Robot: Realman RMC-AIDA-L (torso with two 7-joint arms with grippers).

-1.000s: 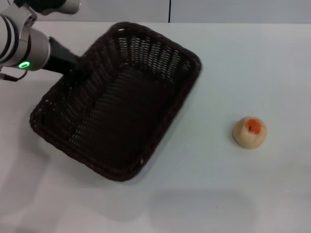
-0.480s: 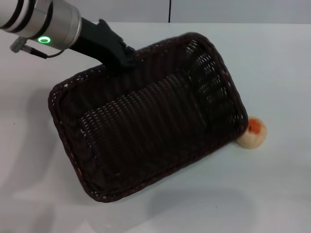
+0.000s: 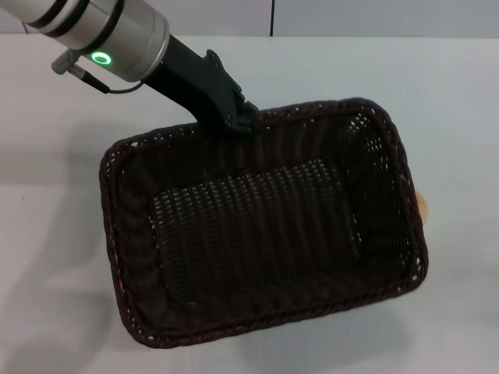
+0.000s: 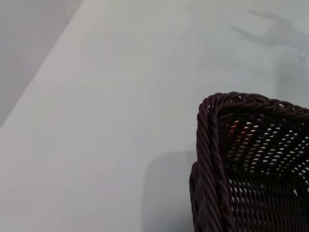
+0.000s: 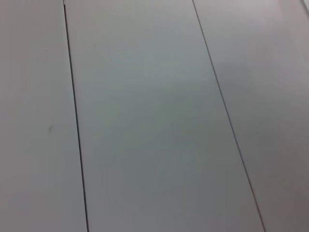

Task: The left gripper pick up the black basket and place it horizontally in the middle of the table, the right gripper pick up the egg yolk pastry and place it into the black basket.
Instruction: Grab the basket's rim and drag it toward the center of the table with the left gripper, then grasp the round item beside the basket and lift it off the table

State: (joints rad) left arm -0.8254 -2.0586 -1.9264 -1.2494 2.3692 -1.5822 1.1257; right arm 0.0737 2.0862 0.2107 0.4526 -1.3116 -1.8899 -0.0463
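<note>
My left gripper (image 3: 231, 118) is shut on the far rim of the black basket (image 3: 257, 226). It holds the basket tilted and slightly off the white table (image 3: 460, 93), with the long side nearly across the view. The basket's right rim covers almost all of the egg yolk pastry (image 3: 422, 205); only a pale sliver shows. The left wrist view shows one braided corner of the basket (image 4: 212, 159) over the table (image 4: 96, 121). The right gripper is out of view.
The basket's shadow falls on the table to its left and under its front edge. Bare tabletop lies to the far right and left of the basket. The right wrist view shows only flat grey panels (image 5: 145, 121) with thin dark seams.
My left arm has carried the basket to the right and toward the table's middle while turning it closer to horizontal. The basket now hides most of the pastry, which has stayed where it was.
</note>
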